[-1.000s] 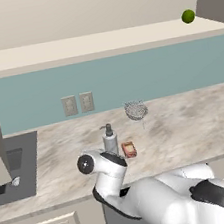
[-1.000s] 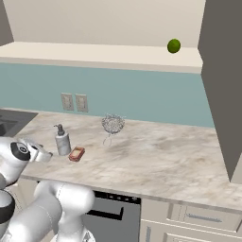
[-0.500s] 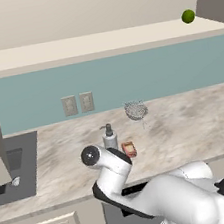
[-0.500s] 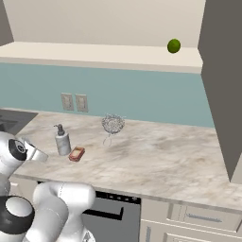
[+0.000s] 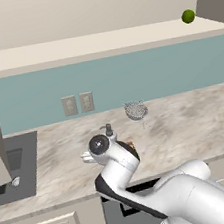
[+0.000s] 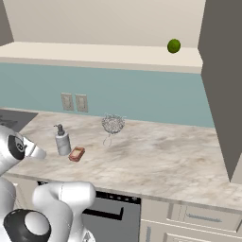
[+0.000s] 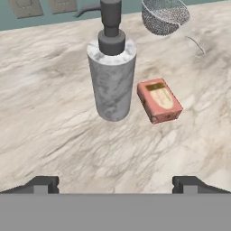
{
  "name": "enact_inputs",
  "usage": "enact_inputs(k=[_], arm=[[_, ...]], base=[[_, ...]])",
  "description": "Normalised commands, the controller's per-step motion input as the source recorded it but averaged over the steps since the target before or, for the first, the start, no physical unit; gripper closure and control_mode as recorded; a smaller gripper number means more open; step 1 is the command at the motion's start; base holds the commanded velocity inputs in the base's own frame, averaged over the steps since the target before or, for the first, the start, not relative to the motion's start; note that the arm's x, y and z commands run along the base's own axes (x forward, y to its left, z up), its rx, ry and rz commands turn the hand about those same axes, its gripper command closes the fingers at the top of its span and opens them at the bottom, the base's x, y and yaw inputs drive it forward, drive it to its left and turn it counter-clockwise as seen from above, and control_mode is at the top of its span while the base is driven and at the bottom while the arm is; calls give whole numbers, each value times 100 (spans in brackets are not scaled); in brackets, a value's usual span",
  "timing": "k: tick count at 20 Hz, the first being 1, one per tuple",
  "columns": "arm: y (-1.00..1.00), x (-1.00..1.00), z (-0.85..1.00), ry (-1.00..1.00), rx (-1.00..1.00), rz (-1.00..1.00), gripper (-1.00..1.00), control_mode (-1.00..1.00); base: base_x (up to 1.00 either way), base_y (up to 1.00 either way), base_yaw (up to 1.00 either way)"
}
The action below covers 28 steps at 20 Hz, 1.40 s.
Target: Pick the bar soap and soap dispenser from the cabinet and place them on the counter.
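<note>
Broadly, marbled counter (image 7: 49, 122) spans beneath teal backsplash (image 5: 129, 76) and outlets (image 5: 77, 104).

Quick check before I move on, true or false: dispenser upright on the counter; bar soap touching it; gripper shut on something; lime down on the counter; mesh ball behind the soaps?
1. The soap dispenser stands upright on the counter: true.
2. The bar soap touches it: false, a gap separates them.
3. The gripper is shut on something: false, it is open and empty.
4. The lime lies on the counter: false, it sits on the cabinet shelf.
5. The wire-mesh ball sits behind the soaps: true.
</note>
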Motion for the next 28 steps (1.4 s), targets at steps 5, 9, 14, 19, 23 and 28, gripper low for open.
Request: enact_inputs(k=[5, 9, 14, 19, 23, 28], arm=[[4, -14, 36, 7, 5, 6, -100, -100], [0, -18, 25, 4, 6, 7, -100, -100], [-6, -25, 20, 1, 7, 9, -100, -100], [-7, -33, 17, -4, 8, 11, -100, -100], [-1, -39, 9, -9, 6, 9, -100, -100], [-4, -38, 10, -7, 5, 5, -100, -100]], base=[[0, 0, 0], [0, 0, 0], [0, 0, 0], [0, 0, 0], [0, 0, 0], [0, 0, 0]])
